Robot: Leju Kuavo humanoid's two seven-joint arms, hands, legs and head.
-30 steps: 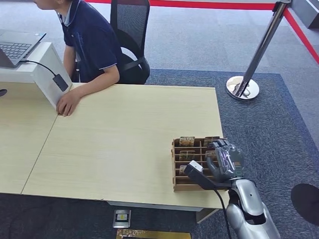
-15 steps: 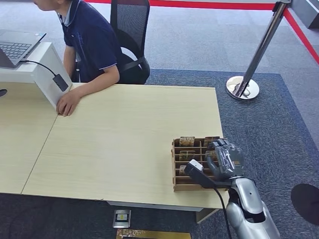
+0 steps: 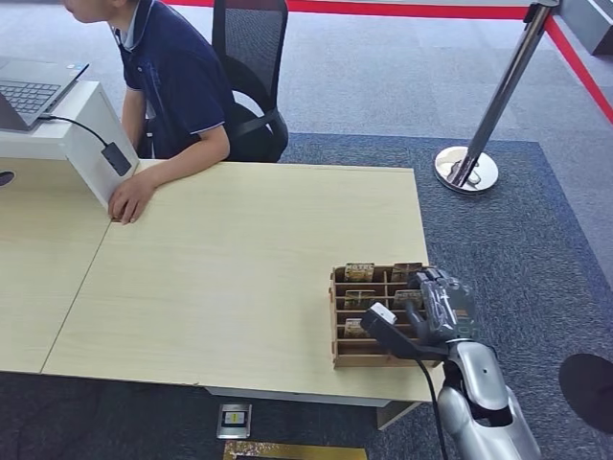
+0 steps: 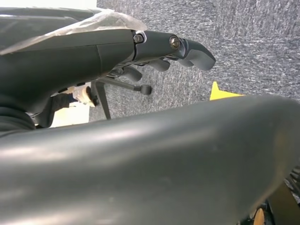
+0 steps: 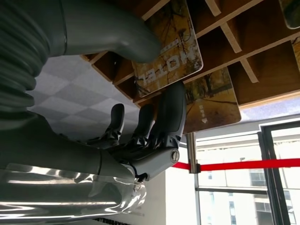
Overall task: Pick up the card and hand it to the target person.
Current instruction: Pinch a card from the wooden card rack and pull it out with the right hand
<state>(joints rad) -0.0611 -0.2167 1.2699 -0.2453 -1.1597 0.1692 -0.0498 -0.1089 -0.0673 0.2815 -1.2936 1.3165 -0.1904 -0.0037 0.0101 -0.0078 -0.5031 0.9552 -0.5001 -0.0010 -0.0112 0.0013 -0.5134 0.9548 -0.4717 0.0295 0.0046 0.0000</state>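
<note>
Reaching: the right hand (image 3: 442, 309) is over the right part of the wooden rack (image 3: 340, 316), at the near right corner of the table (image 3: 238, 259).
Right hand fingers: in the right wrist view the thumb (image 5: 116, 40) lies on one face of a card (image 5: 169, 49) and a dark finger (image 5: 171, 110) presses on its edge from the other side, so the card is pinched between them; the other fingers are curled beside it.
Card: it is in a slot of the rack, tilted, with an autumn picture and the letters "HOTEL" on it.
Second card: another card (image 5: 212, 101) stands in the next slot, just beside the first one.
Rack: it has many small slots, and several more cards (image 3: 359, 272) stand in its rows.
Left hand: the left hand (image 4: 166, 49) hangs over grey carpet, fingers slightly curled and apart, with nothing in them.
Person: a person (image 3: 173, 86) in a dark blue shirt sits at the far left of the table, one hand (image 3: 130, 199) flat on the top, well apart from the rack.
Other things: a laptop (image 3: 33, 91) on a white stand, and a post (image 3: 485, 125) with red tape on the carpet.
</note>
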